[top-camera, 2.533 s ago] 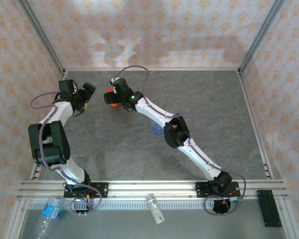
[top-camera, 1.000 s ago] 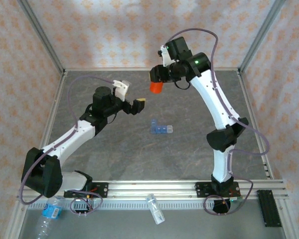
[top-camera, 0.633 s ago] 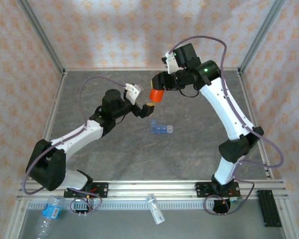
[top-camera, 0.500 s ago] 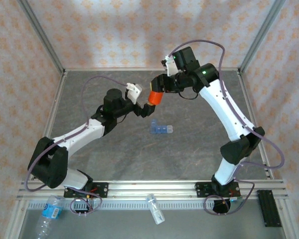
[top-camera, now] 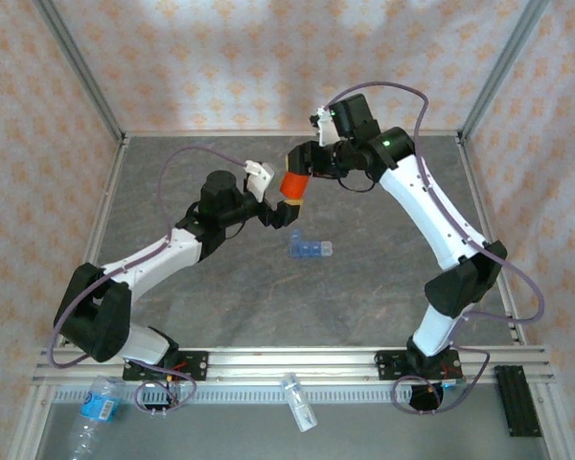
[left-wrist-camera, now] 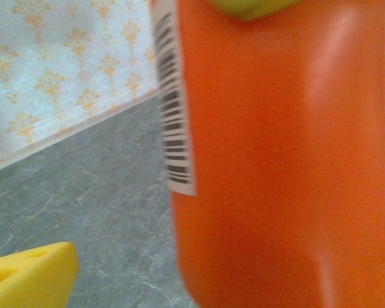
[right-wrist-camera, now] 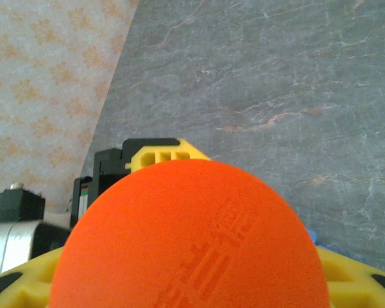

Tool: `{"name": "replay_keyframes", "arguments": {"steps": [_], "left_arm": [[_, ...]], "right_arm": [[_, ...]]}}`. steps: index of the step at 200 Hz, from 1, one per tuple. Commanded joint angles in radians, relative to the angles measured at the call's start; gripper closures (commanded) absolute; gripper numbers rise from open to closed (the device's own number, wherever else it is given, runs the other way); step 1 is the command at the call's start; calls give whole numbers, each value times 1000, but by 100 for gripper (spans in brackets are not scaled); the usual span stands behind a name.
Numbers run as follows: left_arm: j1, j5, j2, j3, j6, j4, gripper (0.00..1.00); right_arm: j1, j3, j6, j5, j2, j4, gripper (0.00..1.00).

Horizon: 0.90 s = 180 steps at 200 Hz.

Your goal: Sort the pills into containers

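Top external view: an orange cylindrical plastic vial (top-camera: pixel 294 185) is held clear of the grey stone-patterned desk (top-camera: pixel 220 287) by the right jaws, which are closed on its upper end. The vial hangs behind the small translucent blue pill-organizer strip (top-camera: pixel 310 249), slightly to its left and well above it. The strip itself lies flat on the desk, touched by nothing. The left jaws stand wide apart and appear to straddle the vial's lower end, with nothing gripped. In the left wrist view a yellow finger pad (left-wrist-camera: pixel 25 276) is seen beside the vial's barcoded wall, a gap between them.

The step is judged to be a two-armed opening of the vial. The left jaws are best centred on the vial before being closed, so that both pads meet it together and it is not levered askew in the right grip. Any twist should be made about the vial's own axis. The vial's mouth should be kept above the strip, so that loosened pills are not scattered.
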Motion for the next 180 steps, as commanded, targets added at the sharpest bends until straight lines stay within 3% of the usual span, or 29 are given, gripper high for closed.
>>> {"name": "replay_keyframes", "arguments": {"steps": [1, 40, 103, 180], "left_arm": [[-13, 44, -64, 10, -23, 24, 6], [-13, 27, -75, -1, -30, 45, 6], [-13, 49, -30, 42, -49, 37, 14], [-12, 51, -14, 39, -84, 45, 40]], "right_arm": [[8, -20, 24, 46, -22, 56, 65], [30, -39, 49, 29, -23, 78, 65], [74, -77, 83, 37, -58, 113, 66], [76, -94, 112, 39, -73, 133, 66]]}}
